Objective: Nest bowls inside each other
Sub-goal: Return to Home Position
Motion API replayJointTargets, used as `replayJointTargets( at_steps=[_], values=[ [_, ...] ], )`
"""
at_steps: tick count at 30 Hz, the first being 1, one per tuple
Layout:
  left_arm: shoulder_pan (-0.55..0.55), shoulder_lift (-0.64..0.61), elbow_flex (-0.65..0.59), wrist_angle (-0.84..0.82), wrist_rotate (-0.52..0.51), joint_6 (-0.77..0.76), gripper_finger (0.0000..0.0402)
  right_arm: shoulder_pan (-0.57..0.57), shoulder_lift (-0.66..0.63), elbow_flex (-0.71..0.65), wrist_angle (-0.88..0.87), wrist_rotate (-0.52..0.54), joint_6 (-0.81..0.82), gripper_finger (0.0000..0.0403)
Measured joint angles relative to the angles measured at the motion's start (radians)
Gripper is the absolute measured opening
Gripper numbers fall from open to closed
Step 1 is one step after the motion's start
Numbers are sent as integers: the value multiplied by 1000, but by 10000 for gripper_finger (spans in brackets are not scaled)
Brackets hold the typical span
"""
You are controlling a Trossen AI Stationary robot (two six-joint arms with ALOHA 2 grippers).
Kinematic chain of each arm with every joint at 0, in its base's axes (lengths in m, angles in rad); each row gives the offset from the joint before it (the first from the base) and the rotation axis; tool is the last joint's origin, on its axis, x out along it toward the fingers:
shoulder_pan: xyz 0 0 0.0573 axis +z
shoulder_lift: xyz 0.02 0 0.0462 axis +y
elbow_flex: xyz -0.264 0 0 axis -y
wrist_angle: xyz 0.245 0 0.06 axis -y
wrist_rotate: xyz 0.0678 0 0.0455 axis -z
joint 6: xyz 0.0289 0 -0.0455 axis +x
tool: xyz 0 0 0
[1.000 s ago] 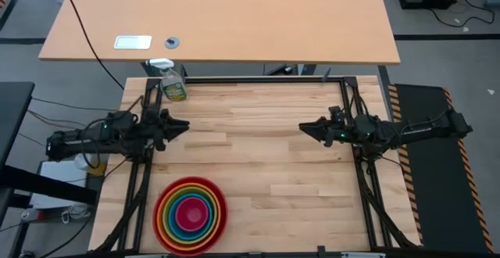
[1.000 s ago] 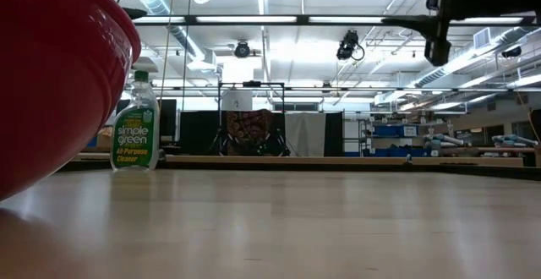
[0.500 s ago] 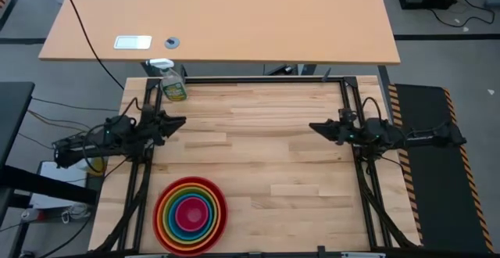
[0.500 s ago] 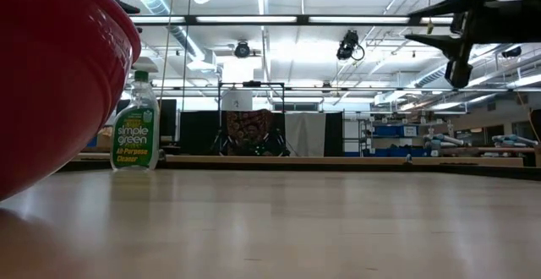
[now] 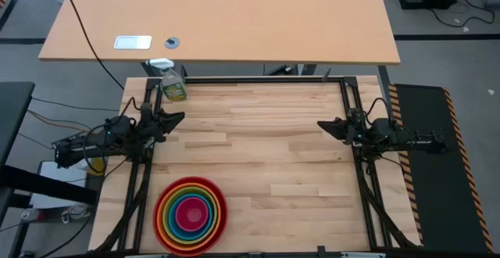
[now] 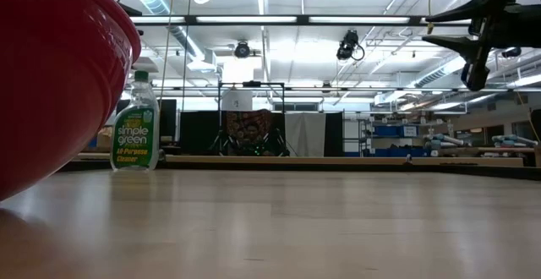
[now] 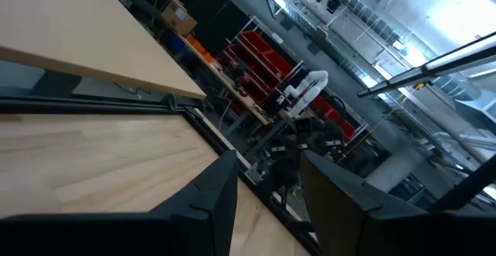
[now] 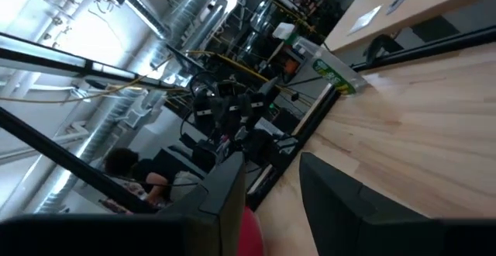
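Observation:
The bowls (image 5: 190,215) stand one inside another near the table's front left corner: red outermost, then orange, lime green and blue, with magenta pink in the middle. The stack rests on the red bowl's base, and its red wall (image 6: 51,76) fills the low view's left. My left gripper (image 5: 178,118) hovers open over the table's left edge, pointing right, well beyond the stack toward the far side. My right gripper (image 5: 323,124) hovers open at the table's right edge, pointing left. Nothing lies between the fingers of either gripper (image 7: 271,202) (image 8: 271,202).
A green spray bottle (image 5: 173,88) stands upright at the table's far left corner. A black frame (image 5: 258,79) runs along the table's far, left and right edges. A second desk (image 5: 219,16) lies beyond the far edge. Bare wood (image 5: 266,156) spans the table's middle.
My right gripper has drawn back toward the table's right edge and sunk a little. My left gripper has shifted slightly toward the far side. The bowls have not moved.

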Motion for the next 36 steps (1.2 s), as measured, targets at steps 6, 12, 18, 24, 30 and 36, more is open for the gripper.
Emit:
replayJointTargets(
  at_steps=[6,12,18,24,30,36],
  values=[
    [0,0,0,0,-22,11,143,0,2,-55,102,2,-9,132],
    [0,0,0,1,-31,2,143,-3,14,-111,260,14,-35,126],
    [-2,1,0,1,-33,-19,143,-15,14,-111,299,30,-75,119],
    [-2,1,0,-18,-33,-26,142,-15,14,-111,296,107,-77,118],
    [-2,1,0,-135,-18,-15,141,-15,14,-111,281,93,-231,119],
    [-2,1,-91,-30,-11,41,141,-15,14,-111,281,92,-284,119]
  ],
)
